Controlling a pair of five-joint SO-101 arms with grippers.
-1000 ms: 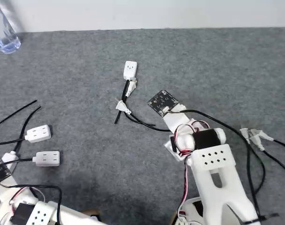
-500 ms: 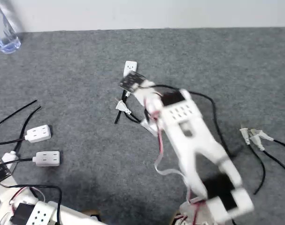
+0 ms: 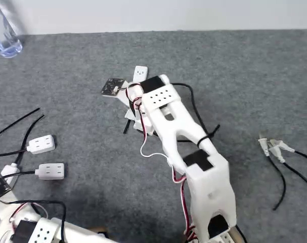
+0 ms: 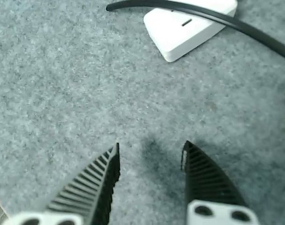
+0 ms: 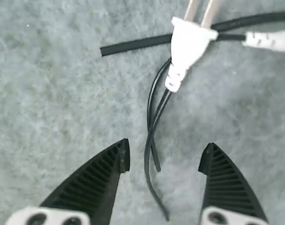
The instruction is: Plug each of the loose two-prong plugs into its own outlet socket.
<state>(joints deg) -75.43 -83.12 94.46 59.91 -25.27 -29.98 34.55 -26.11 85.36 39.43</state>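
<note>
Right wrist view: white two-prong plug (image 5: 189,44) lies flat on the grey counter (image 5: 48,93), black cords (image 5: 154,117) trailing from it. Right gripper (image 5: 166,146) hangs part open over it, empty, mid-counter just beside the far outlet socket (image 3: 139,73). Left gripper (image 4: 150,146) parted, empty, near a white socket block (image 4: 189,26) at near left.

The high camera is fixed above the grey table (image 3: 254,66) and looks down, with the wall (image 3: 168,15) at 12 o'clock. Each wrist camera sits close over the surface. One looks past the left gripper (image 4: 149,152) at an outlet block (image 4: 189,23). The other looks past the right gripper (image 5: 165,150) at a plug (image 5: 189,42). In the high view that patch lies just off centre, toward 11 o'clock.
</note>
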